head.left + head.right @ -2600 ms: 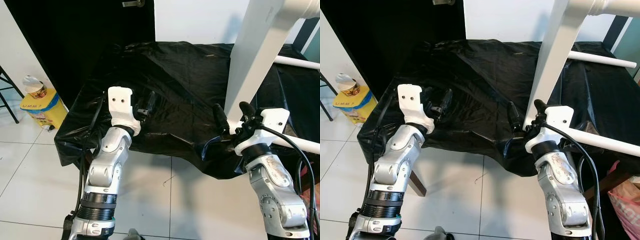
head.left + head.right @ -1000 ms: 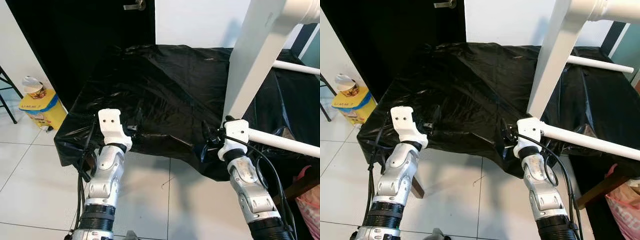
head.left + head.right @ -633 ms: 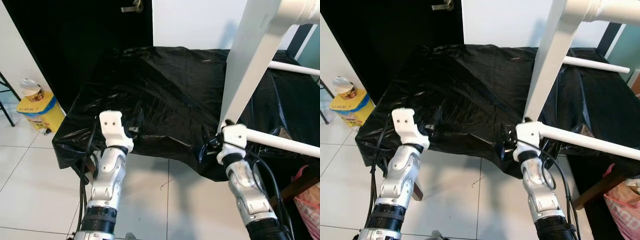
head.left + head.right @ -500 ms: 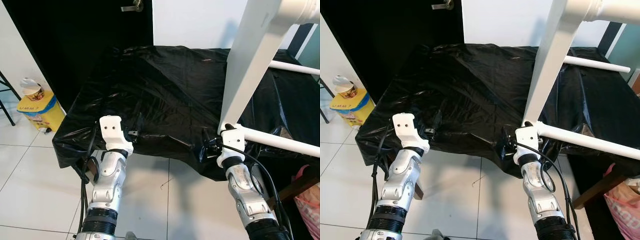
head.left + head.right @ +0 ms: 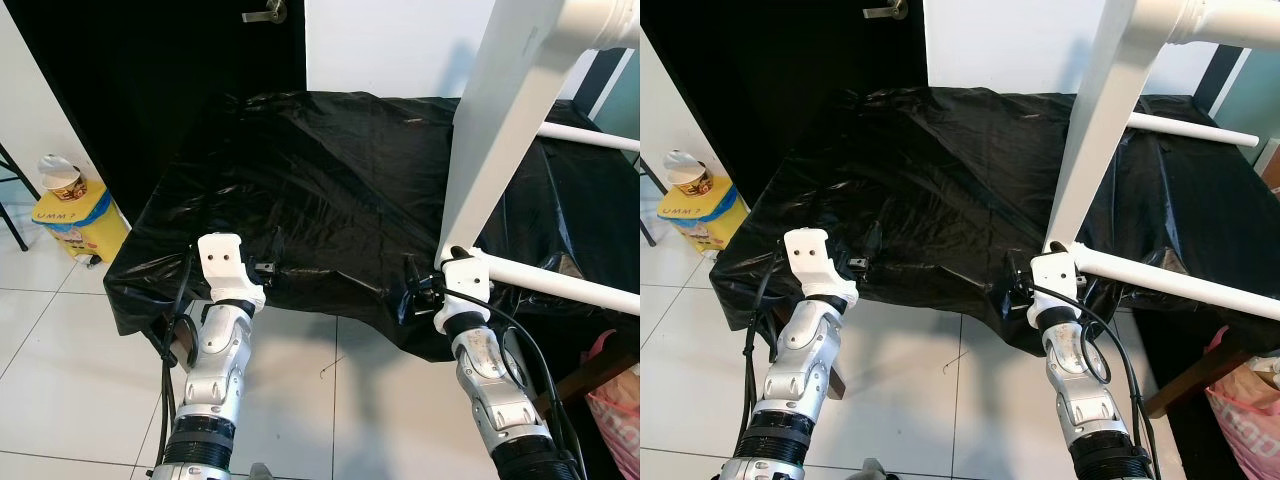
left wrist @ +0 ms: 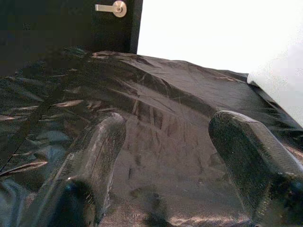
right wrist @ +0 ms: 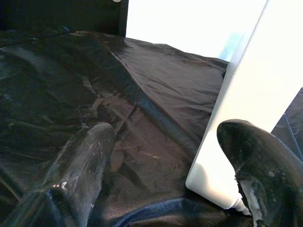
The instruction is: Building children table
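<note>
Right gripper [image 7: 161, 156] is spread wide and empty, the white table leg [image 7: 236, 109] standing just inside its far finger. Left gripper [image 6: 165, 161] is likewise open and empty over the black sheet [image 5: 320, 170]. Risk: closing off-centre could tip the leg (footing unclear).

The tall white table leg [image 5: 500, 120] runs off the top edge. The black sheet [image 5: 330, 180] hides whatever lies under it, maybe a table.
</note>
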Motion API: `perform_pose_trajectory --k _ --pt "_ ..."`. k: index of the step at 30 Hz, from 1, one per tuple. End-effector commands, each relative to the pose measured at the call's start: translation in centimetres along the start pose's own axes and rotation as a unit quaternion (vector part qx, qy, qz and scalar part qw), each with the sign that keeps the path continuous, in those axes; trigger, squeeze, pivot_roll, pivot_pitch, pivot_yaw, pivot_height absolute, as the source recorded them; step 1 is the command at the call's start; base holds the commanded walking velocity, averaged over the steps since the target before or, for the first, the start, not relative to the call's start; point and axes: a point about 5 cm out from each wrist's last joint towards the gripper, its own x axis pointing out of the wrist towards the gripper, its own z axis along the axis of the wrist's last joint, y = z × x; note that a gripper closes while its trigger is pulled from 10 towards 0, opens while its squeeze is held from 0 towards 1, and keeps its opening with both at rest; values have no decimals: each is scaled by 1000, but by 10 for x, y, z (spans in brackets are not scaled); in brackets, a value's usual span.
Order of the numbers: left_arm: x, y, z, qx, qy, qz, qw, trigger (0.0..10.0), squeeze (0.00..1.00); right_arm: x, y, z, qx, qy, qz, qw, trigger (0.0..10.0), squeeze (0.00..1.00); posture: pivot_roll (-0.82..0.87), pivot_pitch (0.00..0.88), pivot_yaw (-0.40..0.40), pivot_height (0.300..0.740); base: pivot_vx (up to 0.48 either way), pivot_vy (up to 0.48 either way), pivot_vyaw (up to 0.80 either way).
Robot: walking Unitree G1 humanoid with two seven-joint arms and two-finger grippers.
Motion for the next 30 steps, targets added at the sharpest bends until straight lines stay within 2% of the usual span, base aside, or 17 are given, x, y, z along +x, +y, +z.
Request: perform_pose_trajectory --k 1,30 --pt "-1 -2 -1 -1 0 -18 1000 10000 0 -1 1 -2 -2 1 0 1000 10000 0 15 23 -26 740 0 0 0" --pt "-1 -2 -1 -1 0 -18 1000 10000 0 -1 1 -2 -2 1 0 1000 10000 0 15 23 -26 740 0 0 0"
